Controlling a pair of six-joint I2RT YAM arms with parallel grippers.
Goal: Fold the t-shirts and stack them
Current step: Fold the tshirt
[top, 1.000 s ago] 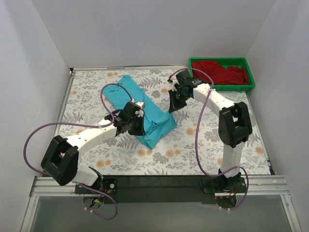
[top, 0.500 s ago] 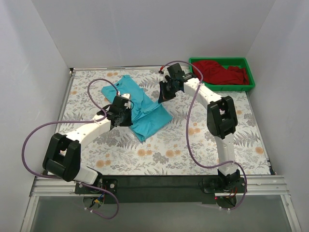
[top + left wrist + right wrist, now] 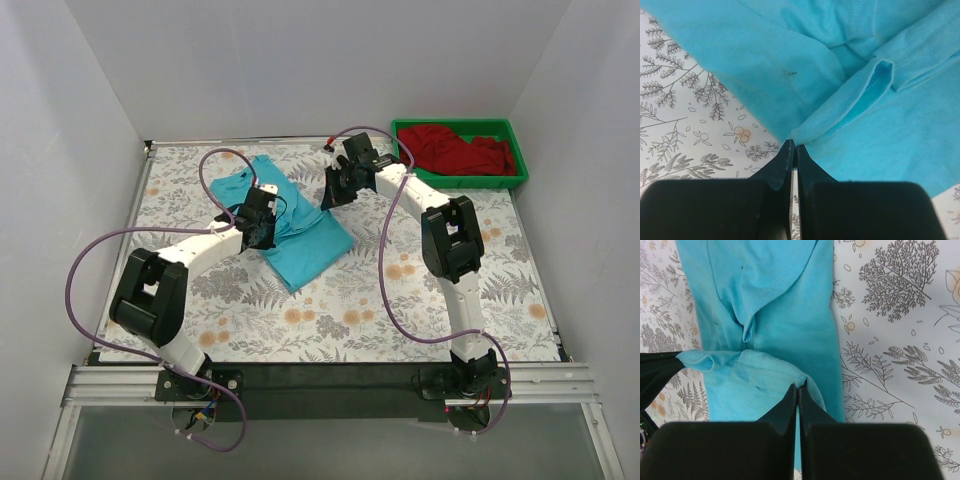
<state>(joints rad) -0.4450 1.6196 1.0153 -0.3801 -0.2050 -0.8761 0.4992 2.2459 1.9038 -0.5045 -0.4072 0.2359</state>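
Two arms are over the floral table cover [image 3: 400, 300], both at the same garment.

Left side: the left gripper [image 3: 260, 232] is low at the near-left edge of the turquoise t-shirt [image 3: 310, 248]. In the left wrist view its fingers [image 3: 784, 160] are pressed together with only a hairline slit between them. A stitched fold of the shirt [image 3: 790, 65] runs straight into the tips, so it reads as pinched on the hem. Bare patterned cover shows to the left of the pinch.

Centre: the turquoise t-shirt lies partly folded and rumpled, a long strip running from far-left toward near-centre of the table. Layers overlap, and a sleeve or collar opening is visible in the left wrist view.

Centre-right: the right gripper [image 3: 330, 196] is at the far-right edge of the same shirt. In the right wrist view its fingers [image 3: 787, 405] are together, and a raised lip of turquoise cloth [image 3: 775, 315] meets the tips, so it appears clamped on that edge. A black shape at the left border of this view may be the other gripper; I cannot tell for certain.

Far right: the dark red t-shirt [image 3: 455, 150] lies bunched inside the green tray [image 3: 462, 183] at the table's far-right corner, well apart from both grippers.
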